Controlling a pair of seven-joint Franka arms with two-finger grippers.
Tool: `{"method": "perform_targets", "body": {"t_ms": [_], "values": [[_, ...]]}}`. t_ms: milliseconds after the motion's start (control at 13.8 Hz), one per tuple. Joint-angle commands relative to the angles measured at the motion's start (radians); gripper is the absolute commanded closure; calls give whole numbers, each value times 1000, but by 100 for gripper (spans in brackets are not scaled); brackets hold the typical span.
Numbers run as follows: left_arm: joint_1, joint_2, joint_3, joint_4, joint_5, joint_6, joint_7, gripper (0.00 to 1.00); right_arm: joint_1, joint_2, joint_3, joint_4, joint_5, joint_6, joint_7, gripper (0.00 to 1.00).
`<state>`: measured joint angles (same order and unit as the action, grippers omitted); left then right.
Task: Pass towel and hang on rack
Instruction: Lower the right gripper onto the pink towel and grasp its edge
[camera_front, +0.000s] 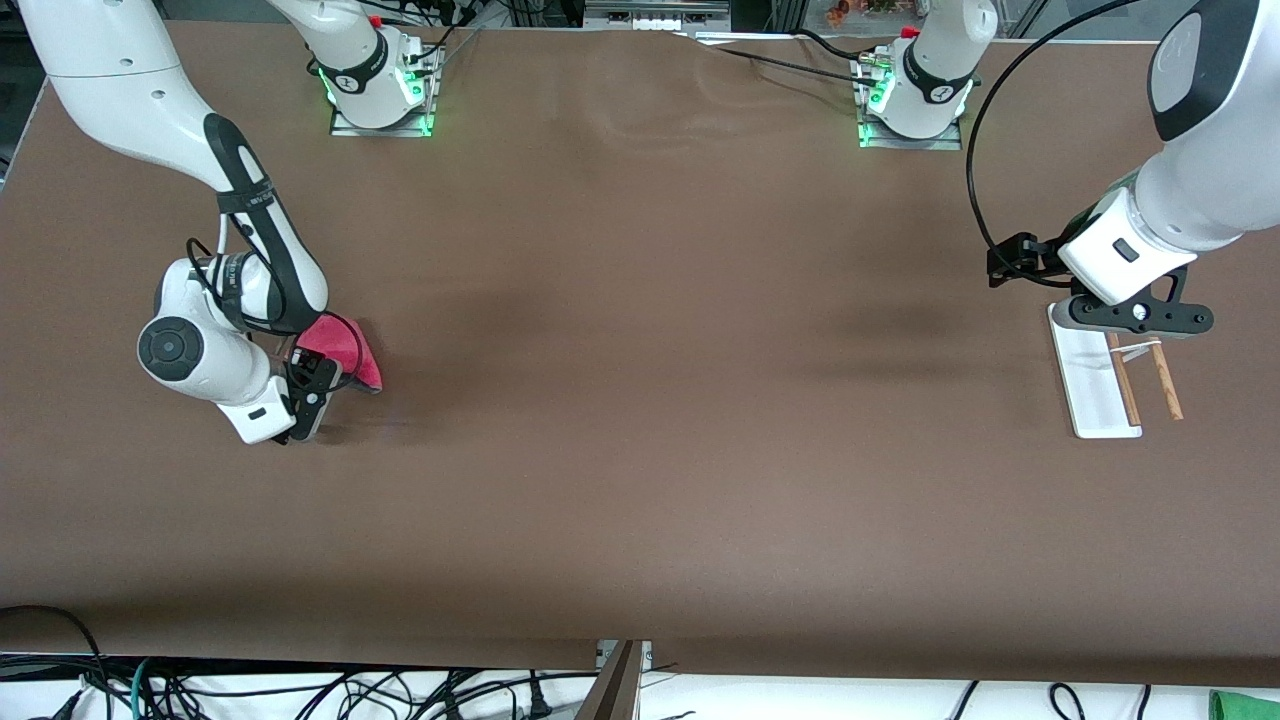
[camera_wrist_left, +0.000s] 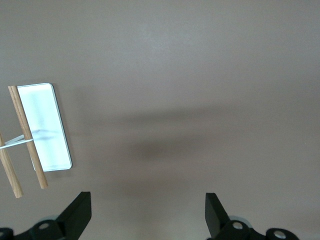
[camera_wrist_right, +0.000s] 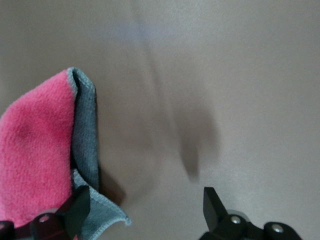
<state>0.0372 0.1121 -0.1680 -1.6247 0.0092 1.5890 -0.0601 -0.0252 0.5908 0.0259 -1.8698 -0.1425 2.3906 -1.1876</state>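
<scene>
We see a brown table (camera_front: 640, 400) filling most of the frame. Along the bottom edge, tangled black cables (camera_front: 300, 690) lie on a white floor, and a green cloth (camera_front: 1245, 704) sits in the lower right corner.

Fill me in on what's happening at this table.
The right gripper hangs open low over the towel, which lies pink face up on the table at the right arm's end; it is not gripped yet. The left gripper waits open above the rack at the left arm's end. Nothing hangs on the rack.
</scene>
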Motion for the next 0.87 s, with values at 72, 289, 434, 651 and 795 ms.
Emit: {"method": "perform_targets", "body": {"t_ms": [72,289,434,651,795], "values": [[3,18,-2,22,-31,-3,11,0,-2,-36,-12,-45,1,9,-33,0],[-3,17,-4,20,-31,-7,13,0,-5,-37,-14,-63,4,10,-33,8],[-3,15,-8,20,-32,-11,13,0,-5,-37,-14,-74,21,9,-32,24],[-3,15,-8,17,-55,-15,13,0,-4,-39,-14,-74,26,-17,-24,61],[-3,15,-8,17,-55,-18,13,0,-2,-46,-14,-74,61,-40,-24,62]]}}
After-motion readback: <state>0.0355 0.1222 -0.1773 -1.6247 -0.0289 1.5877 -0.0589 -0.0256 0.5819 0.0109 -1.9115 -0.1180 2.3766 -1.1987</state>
